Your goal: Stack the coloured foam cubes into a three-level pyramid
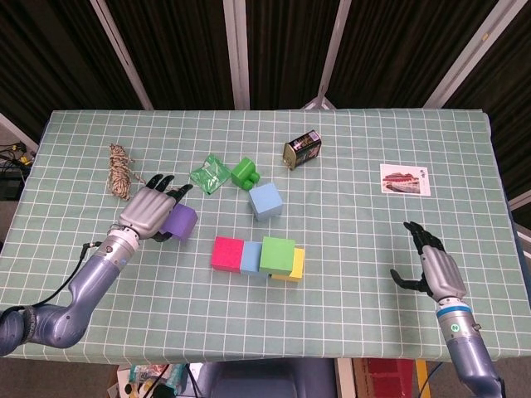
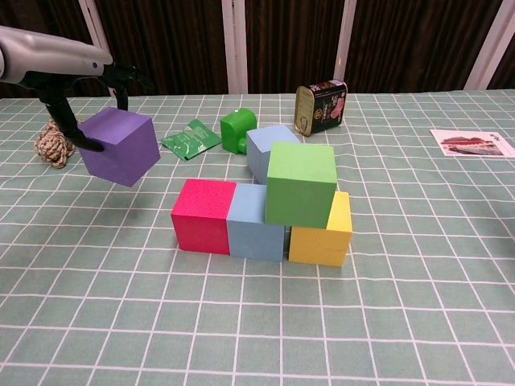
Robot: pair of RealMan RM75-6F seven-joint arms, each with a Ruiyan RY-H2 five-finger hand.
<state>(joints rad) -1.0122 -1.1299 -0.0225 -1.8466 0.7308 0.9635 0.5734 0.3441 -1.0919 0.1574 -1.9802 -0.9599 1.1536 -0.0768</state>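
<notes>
Left hand (image 2: pixel 76 96) gripping purple cube (image 2: pixel 120 147) aloft, left of stack; right hand (image 1: pixel 431 267) splayed, empty. Could knock green cube (image 2: pixel 300 184) off if lowered carelessly.

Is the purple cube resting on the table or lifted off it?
Lifted. In the chest view the purple cube hangs tilted in the left hand, with tablecloth showing beneath it.
</notes>
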